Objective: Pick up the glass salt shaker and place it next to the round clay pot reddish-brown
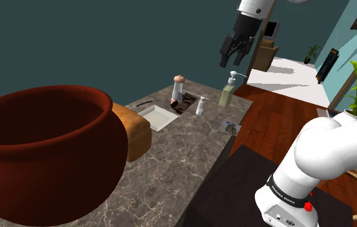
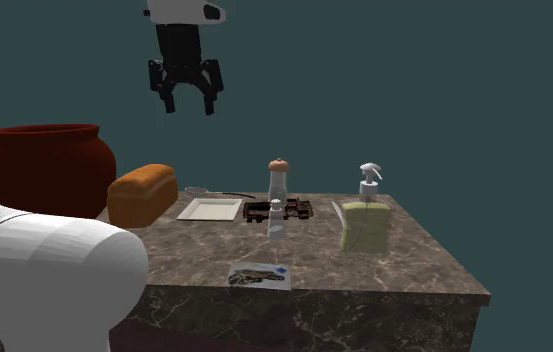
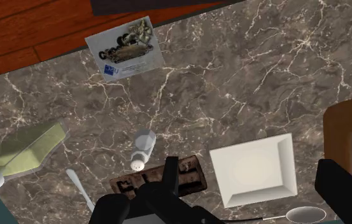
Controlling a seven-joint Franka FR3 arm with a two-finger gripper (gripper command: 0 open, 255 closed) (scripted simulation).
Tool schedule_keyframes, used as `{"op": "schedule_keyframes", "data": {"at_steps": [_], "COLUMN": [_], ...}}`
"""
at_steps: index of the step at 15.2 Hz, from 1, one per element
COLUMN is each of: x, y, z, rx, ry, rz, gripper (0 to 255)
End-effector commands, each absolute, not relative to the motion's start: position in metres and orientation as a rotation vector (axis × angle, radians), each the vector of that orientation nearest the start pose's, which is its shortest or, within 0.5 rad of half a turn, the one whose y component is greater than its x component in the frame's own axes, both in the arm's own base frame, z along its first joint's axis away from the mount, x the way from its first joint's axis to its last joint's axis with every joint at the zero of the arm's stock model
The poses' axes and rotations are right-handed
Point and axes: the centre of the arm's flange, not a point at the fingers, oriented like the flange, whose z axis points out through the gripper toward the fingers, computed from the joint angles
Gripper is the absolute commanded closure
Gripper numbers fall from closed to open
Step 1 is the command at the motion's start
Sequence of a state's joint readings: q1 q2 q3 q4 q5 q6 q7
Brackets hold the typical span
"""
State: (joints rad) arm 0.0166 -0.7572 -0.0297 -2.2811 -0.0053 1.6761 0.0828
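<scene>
Tool (image 2: 189, 106) above veined marble counter (image 2: 424, 255)

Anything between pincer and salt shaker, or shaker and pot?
Nothing visible between the open pincer, high above the counter, and the salt shaker; a taller bottle stands close beside it. Toward the pot, a white plate and a bread loaf lie in between.

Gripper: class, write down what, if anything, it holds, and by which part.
Nothing is held. The gripper hangs high above the counter, jaws apart and empty; the salt shaker stands on the counter.
</scene>
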Motion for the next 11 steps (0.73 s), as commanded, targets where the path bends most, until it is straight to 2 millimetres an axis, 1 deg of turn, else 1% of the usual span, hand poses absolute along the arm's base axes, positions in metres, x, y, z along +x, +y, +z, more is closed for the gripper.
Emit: {"op": "schedule_keyframes", "data": {"at_steps": [1, 11], "x": [0.326, 0.384], "y": [-0.008, -0.074], "z": [0.627, 0.529], "rx": [-3.109, -3.081], "ry": [0.139, 0.177], "rz": [-0.236, -0.294], "gripper": [0, 0]}}
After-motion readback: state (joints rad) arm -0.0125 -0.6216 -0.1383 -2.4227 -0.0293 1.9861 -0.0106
